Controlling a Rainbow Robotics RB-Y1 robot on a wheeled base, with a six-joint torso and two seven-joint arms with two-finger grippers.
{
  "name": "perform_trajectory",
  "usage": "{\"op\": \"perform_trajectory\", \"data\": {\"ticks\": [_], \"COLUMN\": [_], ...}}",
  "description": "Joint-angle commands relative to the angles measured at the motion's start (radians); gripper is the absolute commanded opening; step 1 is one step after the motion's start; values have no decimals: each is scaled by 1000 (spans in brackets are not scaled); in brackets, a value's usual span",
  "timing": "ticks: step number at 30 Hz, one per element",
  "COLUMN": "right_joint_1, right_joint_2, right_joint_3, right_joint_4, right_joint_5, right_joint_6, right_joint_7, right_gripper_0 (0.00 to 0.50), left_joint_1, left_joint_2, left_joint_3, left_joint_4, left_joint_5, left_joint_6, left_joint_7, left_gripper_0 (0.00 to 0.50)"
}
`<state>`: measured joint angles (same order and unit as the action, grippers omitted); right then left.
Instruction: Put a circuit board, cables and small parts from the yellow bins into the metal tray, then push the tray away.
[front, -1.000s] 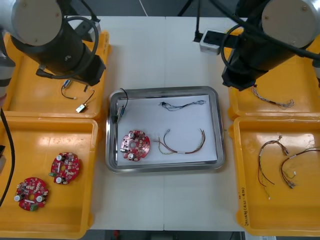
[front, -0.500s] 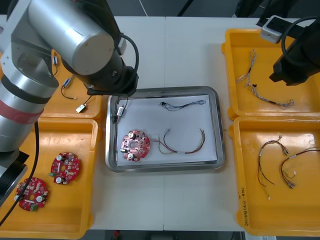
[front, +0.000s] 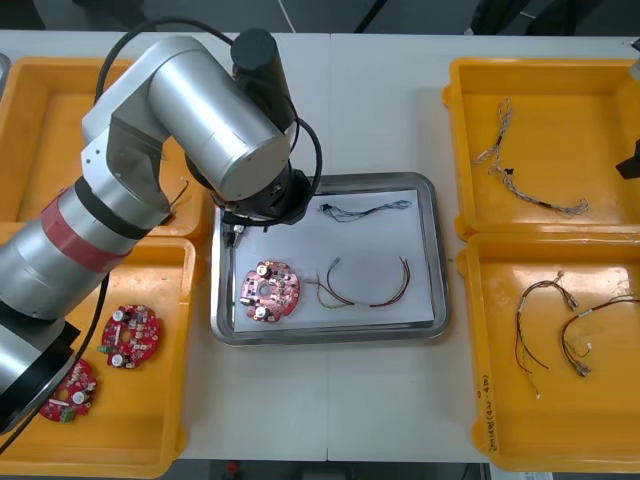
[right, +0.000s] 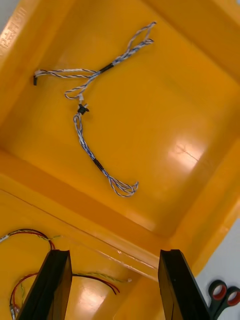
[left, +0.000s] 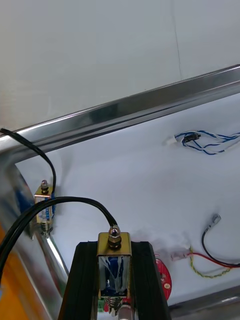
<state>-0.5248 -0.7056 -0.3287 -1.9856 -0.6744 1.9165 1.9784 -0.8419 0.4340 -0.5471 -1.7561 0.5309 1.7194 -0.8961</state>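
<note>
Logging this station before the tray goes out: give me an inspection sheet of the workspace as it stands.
Surface: light table, metal tray at its middle, white inside.
Job's things: in the tray, a red circuit board and a small metal part by the wall; two more boards in the near-left yellow bin.
Clutter: scissors beside the right-side yellow bins.
Grippers: left gripper over the tray, shut on a second small metal part; right gripper open over those right-side bins.
Cables: in the tray, a blue-and-white cable and a red-and-yellow cable; a black cable runs from the held part.
Surroundings: dark floor beyond the table.
</note>
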Motion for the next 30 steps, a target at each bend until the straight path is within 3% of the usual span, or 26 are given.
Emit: {"op": "perform_trajectory", "data": {"ticks": [1,8,22,30], "right_joint_1": [74,160,316,341], "right_joint_2": [-40,-9,81,146], "right_joint_3": [-61,-110,-113,-101], "right_joint_4": [-94,-153,-249,-251], "right_joint_5": [18,4,-27,-43], "right_joint_6": [3,3,3,3], "right_joint_7": [-42,-130,-451,-555], "right_gripper_0": [500,500,500,500], "left_joint_1": [-48,-46,-46,-45], "left_joint_2": [-31,-32,-32,-32], "left_joint_3": [-45,-85,-131,-132], "left_joint_4": [49,110,173,184], "left_joint_5": [-25,-35,-38,-42], "left_joint_6": [-61,-104,-139,-156], "left_joint_7": [72,80,100,103], "left_gripper_0": [2,1,1,2]}}
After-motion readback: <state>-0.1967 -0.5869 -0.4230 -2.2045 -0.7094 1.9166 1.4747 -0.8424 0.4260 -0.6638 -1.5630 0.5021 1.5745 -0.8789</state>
